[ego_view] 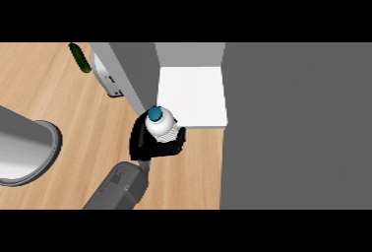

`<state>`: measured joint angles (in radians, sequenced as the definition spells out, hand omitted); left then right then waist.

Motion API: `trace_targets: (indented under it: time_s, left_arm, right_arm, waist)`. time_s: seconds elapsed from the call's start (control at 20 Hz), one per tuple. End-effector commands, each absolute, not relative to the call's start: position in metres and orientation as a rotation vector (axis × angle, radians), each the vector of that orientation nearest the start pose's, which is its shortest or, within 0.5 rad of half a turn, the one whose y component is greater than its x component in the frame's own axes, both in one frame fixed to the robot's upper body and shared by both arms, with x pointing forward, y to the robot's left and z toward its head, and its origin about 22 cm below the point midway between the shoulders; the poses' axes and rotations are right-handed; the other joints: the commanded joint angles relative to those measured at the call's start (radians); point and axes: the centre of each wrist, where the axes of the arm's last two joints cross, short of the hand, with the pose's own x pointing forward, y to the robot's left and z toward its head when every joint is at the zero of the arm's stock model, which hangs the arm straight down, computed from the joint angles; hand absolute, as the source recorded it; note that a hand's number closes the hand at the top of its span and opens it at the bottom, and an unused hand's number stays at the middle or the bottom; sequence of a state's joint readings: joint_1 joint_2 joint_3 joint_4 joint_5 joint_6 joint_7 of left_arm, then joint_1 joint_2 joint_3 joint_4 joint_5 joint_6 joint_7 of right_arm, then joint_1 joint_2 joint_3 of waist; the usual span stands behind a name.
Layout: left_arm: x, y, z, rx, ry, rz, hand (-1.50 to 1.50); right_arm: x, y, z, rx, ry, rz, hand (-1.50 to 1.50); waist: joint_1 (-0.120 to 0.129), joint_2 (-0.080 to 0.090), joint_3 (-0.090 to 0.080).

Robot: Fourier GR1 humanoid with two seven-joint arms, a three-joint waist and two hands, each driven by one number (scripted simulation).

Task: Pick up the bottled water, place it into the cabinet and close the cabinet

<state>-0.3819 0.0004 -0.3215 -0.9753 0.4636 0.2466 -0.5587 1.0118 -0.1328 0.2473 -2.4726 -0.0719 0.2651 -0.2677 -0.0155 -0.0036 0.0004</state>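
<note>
Gripping the bottled water (160, 122), one black hand (147, 141) is curling its fingers round the upright bottle; which arm it belongs to is unclear; the bottle is hanging over the wooden worktop (58, 98), at the white cabinet (193, 96) shelf's front-left corner, beside the open grey door (134, 74).

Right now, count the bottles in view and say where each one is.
1. The bottle is held in the hand, at the front edge of the open cabinet's white shelf. Others could be hidden deeper in the cabinet.
</note>
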Motion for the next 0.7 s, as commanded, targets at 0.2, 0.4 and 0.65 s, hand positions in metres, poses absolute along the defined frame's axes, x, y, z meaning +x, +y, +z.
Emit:
trace_targets:
  time_s: [0.2,0.4,0.65]
  left_arm:
    - [0.332,0.072,0.002,-0.142,-1.764,0.061,1.5]
    - [0.362,0.067,0.024,-0.07,-1.724,0.033,1.5]
    - [0.387,0.068,0.03,0.027,-1.693,0.093,1.5]
  right_arm:
    - [0.033,-0.244,0.103,0.159,-1.834,0.05,-1.5]
    - [0.026,-0.25,0.125,0.18,-1.839,0.064,-1.5]
    - [0.034,-0.255,0.115,0.18,-1.861,0.075,-1.5]
  waist:
    - [-0.015,0.004,0.0]
    - [-0.018,0.005,0.0]
    - [-0.039,0.015,-0.001]
